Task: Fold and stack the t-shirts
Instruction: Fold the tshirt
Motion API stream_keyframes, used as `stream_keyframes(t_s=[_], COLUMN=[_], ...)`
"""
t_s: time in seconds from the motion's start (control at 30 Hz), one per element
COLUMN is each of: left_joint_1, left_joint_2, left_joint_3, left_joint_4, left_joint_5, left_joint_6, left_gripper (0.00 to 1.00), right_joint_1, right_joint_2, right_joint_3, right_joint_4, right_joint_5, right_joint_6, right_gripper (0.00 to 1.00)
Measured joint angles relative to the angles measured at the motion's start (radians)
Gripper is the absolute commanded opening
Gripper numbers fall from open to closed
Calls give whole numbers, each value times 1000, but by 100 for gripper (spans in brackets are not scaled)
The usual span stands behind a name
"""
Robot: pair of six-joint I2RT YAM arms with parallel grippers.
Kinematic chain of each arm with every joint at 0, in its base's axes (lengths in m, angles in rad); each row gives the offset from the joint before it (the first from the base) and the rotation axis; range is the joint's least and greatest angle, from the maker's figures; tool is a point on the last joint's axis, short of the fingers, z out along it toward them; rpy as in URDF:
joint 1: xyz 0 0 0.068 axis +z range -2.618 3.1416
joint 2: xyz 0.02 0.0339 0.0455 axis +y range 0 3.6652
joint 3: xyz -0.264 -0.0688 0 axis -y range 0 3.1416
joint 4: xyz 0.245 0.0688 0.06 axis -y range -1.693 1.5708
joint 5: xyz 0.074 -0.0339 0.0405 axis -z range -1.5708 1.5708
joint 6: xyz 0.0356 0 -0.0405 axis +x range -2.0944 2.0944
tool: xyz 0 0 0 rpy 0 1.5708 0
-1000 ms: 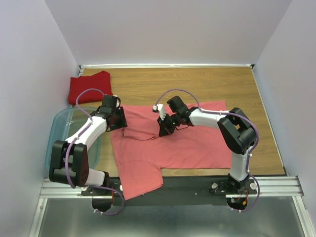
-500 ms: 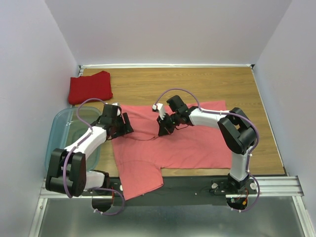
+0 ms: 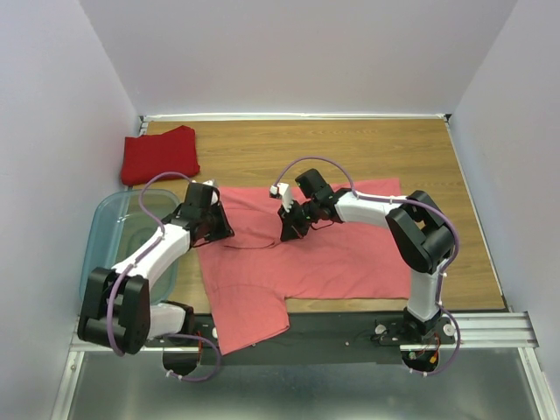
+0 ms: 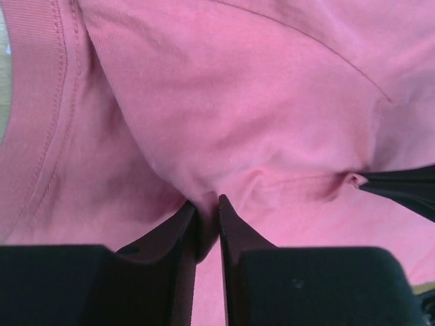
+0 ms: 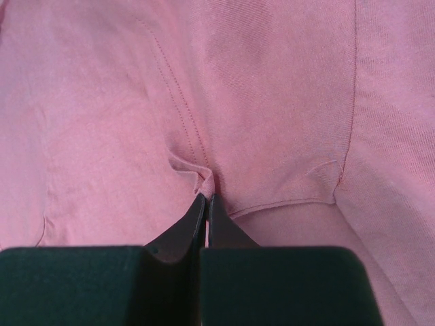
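I count two t-shirts. The salmon-pink t-shirt (image 3: 332, 254) lies spread on the bench (image 3: 350, 149). My left gripper (image 4: 207, 224) pinches a fold of it, and my right gripper (image 5: 206, 210) is clamped on another. The deep red t-shirt (image 3: 160, 155) sits beyond the left gripper, and one bin (image 3: 105, 219) lies to its left.

The salmon-pink t-shirt (image 3: 341, 254) is showing one plain, unprinted pink, with its stitched seams and ribbed collar (image 4: 34, 102) matching in the same tone. The deep red t-shirt (image 3: 159, 155) is showing a solid, darker red, also without print. The bin (image 3: 107, 210) is looking clear with a bluish tint. The table (image 3: 367, 149) is displaying brown wood grain. The left arm (image 3: 157, 247) and right arm (image 3: 367, 208) are wearing white and black, with lilac cables (image 3: 302, 161); the left gripper (image 4: 207, 204) and right gripper (image 5: 206, 198) are showing black fingers
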Motion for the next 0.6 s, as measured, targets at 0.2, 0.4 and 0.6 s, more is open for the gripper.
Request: stream_keyframes(t_s=[0.2, 0.4, 0.6], left_joint_1=[-4, -4, -4], left_joint_2=[-87, -106, -109], left_joint_3=[69, 26, -29], left_joint_4=[-84, -89, -108], left_joint_5=[0, 6, -18], left_joint_6=[-3, -15, -51], left_gripper=[20, 22, 33], right_joint_1=[0, 0, 0], right_joint_2=[-6, -33, -104], right_joint_3=[0, -8, -10], right_joint_4=[-1, -2, -7], right_joint_5=[0, -7, -10], right_joint_6=[0, 3, 19], right_gripper=[6, 19, 43])
